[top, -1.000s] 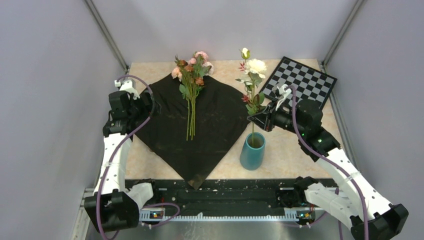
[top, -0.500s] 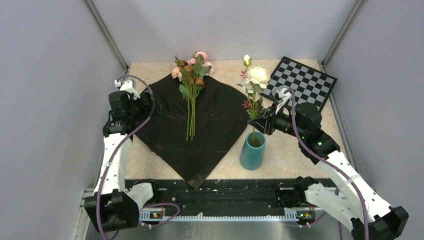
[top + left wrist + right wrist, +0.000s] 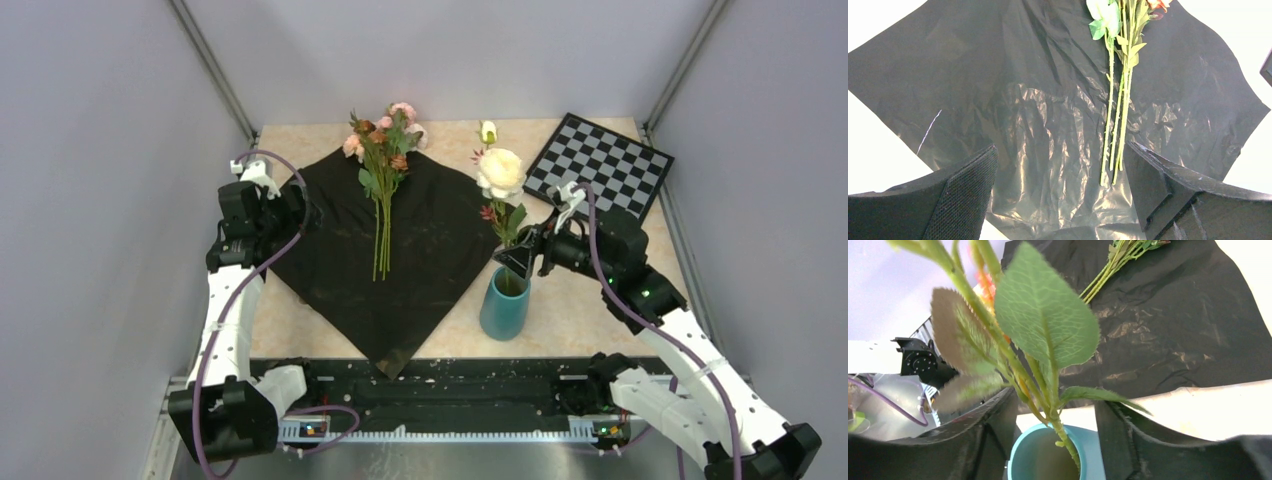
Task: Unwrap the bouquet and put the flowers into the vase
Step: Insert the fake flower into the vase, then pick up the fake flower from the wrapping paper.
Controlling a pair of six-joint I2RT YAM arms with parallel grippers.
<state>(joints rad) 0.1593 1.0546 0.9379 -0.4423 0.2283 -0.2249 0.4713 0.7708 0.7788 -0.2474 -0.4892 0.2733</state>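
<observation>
**Operator:** Where were the flowers?

**Technician:** One cream rose (image 3: 500, 172) stood upright with its stem foot inside the vase (image 3: 503, 305). The vase sat on the table (image 3: 290, 335), just off the 4 o'clock edge of the black paper (image 3: 330, 270). The other flowers (image 3: 383, 190) lay bunched on that paper, heads toward 12 o'clock and stem ends toward 6 o'clock. The paper lay spread flat, so unwrapping was judged complete.

**Operator:** Gripper condition?

**Technician:** The right gripper (image 3: 1055, 407) sat just above the vase rim, reaching in from 3 o'clock. Its jaws were parted with the stem between them, and neither finger visibly pressed the stem. The left gripper (image 3: 1060, 150) hung over the paper's 10 o'clock edge with its jaws spread wide, holding nothing.

**Operator:** Step in hand?

**Technician:** By my reading, release of the first stem into the vase. The bunched stems were not yet placed.

**Operator:** Next move?

**Technician:**
1. Back the right gripper out toward 3 o'clock, clear of the leaves. The tall stem could tip the short vase.
2. Approach the bunch with jaws set across the stems, and take one stem only.
</observation>
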